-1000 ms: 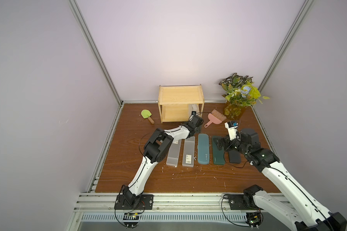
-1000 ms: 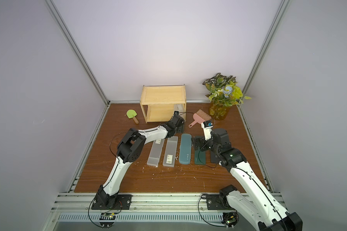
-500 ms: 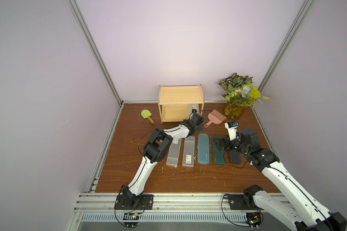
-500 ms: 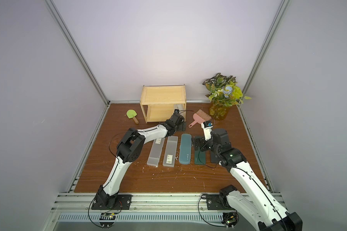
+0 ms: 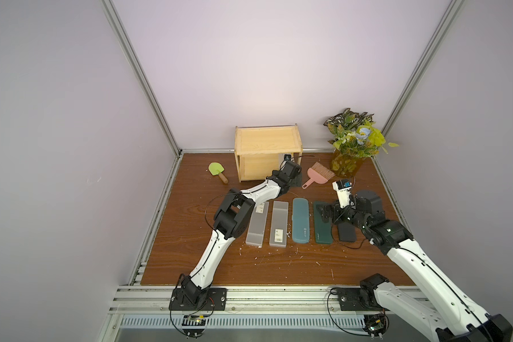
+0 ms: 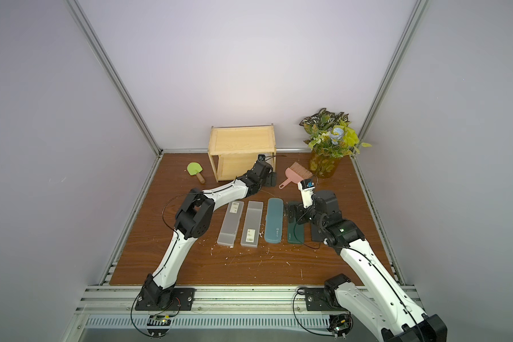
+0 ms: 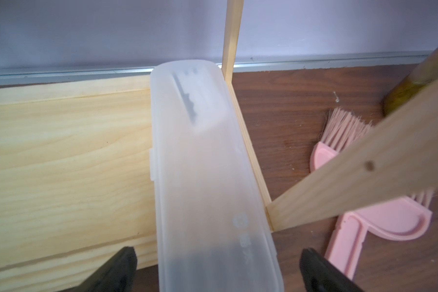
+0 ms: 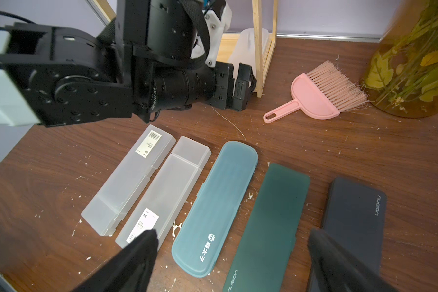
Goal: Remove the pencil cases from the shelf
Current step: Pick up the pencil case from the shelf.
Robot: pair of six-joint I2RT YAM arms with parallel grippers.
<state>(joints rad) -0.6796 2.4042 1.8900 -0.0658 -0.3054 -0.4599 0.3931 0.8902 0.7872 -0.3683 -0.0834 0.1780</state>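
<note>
A small two-tier pale pine shelf stands midway along the brown wooden bench's far edge. One frosted translucent plastic pencil case lies on its lower tier beside the right-hand posts, its near end jutting past the front. The left gripper is released, with its black fingers either side of that end and apart from it. Mid-bench, five more lie side by side: a frosted stickered case, a second frosted stickered case, a light teal case, a dark green case and a black case. The right gripper hangs spread wide above the dark green case, empty.
</note>
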